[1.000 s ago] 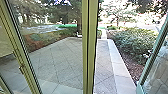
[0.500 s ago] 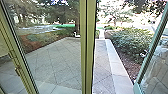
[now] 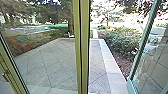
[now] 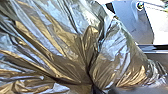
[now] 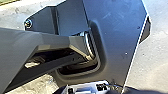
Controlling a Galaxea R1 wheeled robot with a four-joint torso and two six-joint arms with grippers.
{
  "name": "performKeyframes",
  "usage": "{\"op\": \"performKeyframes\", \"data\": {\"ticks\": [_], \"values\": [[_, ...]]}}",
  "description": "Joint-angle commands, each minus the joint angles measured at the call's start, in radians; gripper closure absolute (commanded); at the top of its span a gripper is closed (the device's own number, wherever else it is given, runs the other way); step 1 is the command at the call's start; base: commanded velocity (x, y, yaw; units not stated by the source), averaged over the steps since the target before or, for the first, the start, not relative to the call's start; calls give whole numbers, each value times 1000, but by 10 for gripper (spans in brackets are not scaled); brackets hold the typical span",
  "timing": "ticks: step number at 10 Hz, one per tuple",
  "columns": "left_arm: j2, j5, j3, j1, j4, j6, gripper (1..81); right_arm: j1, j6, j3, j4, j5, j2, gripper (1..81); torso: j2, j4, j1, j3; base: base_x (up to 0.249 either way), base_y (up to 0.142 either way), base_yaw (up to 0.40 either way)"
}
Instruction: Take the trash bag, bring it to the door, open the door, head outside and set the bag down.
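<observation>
Trash bag of shiny, crinkled plastic [image 4: 62,47] is up at the left wrist, its folds drawn together into a tight neck. That suggests the left gripper has hold of it, though I cannot tell how far that gripper is open; nor can I tell the right gripper's opening, or whether it holds anything. What has just changed is the outlook: the yellow-green upright door post [image 3: 84,47] and the teal-framed glass door leaf [image 3: 141,47] have both slid leftward in the head view, so the robot itself seems to be turning or shifting to its right. Between post and leaf the way out looks open, with the grey paved terrace [image 3: 55,62] beyond and a pale stone border [image 3: 110,65] along its right edge. For the task, the door part looks largely done; going out and setting the bag down remain, and the bag could snag on the post.
</observation>
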Motion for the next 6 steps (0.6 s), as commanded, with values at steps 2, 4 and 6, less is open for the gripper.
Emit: {"op": "performKeyframes", "data": {"ticks": [2, 4, 6], "values": [[-4, 67, 4, -46, 5, 5, 811, 36, -4, 9, -13, -49, 17, 10, 0, 0, 0, 0, 0, 0, -209], [-4, 69, 4, -48, 5, 5, 811, 38, -4, 9, -13, -49, 17, 10, 0, 0, 0, 0, 0, 0, -224], [-4, 67, 4, -48, 4, 5, 811, 36, -4, 9, -13, -49, 17, 10, 0, 0, 0, 0, 0, 0, -231]]}}
